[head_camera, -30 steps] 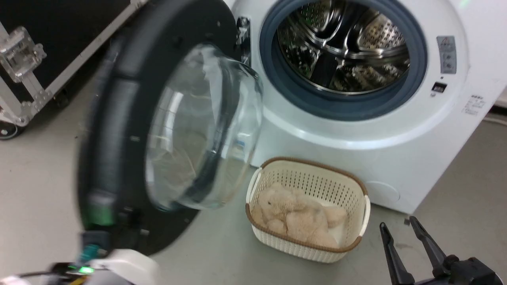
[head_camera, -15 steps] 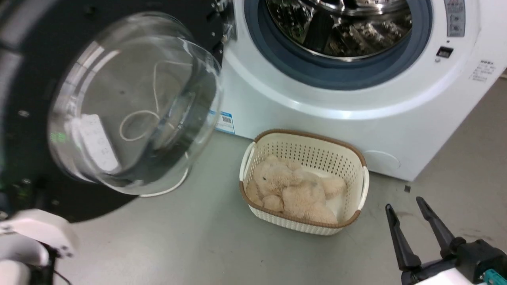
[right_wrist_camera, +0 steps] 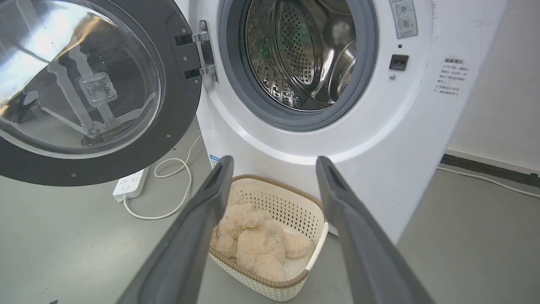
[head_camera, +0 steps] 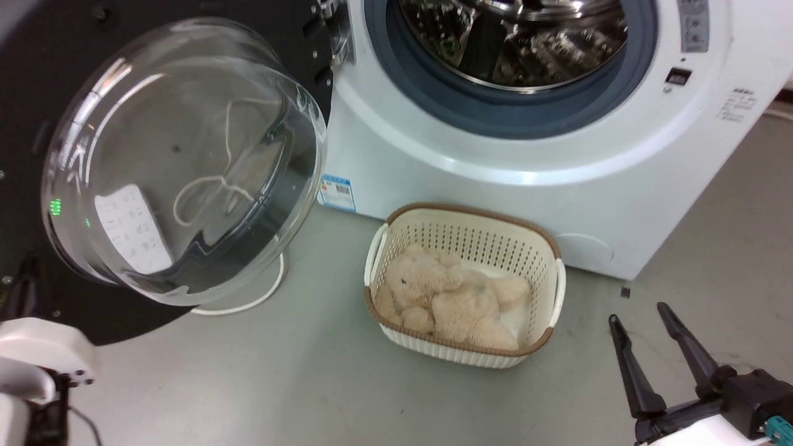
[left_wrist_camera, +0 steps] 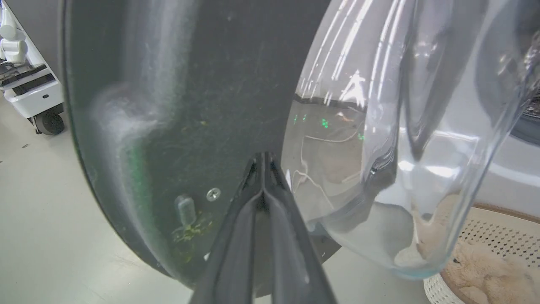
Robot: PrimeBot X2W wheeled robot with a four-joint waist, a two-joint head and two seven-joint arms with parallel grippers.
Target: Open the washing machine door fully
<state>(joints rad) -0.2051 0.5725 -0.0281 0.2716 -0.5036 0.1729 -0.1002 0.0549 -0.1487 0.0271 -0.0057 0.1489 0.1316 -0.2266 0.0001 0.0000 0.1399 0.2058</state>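
The washing machine door [head_camera: 37, 93] is swung out to the left of the white machine [head_camera: 471, 186], its glass bowl [head_camera: 179, 161] bulging toward me. In the right wrist view the door [right_wrist_camera: 177, 105] hangs on its metal hinge [right_wrist_camera: 206, 50] beside the steel drum opening [right_wrist_camera: 295, 59]. My left gripper [left_wrist_camera: 263, 158] is shut, its tips at the door's black inner face [left_wrist_camera: 190, 105] beside the bowl [left_wrist_camera: 400, 126]; contact cannot be told. My pale left forearm [head_camera: 43, 353] sits at the lower left. My right gripper [head_camera: 641, 313] is open and holds nothing, well above the floor.
A cream basket [head_camera: 533, 248] holding a beige teddy bear [head_camera: 446, 297] stands on the floor before the machine. A white power strip [right_wrist_camera: 130, 183] and its cord [right_wrist_camera: 168, 211] lie on the floor under the door. A wheeled white unit [left_wrist_camera: 29, 93] stands beyond the door.
The door has swung wider to the left, away from the drum opening. The head camera has shifted as well. The right gripper stays open at the lower right.
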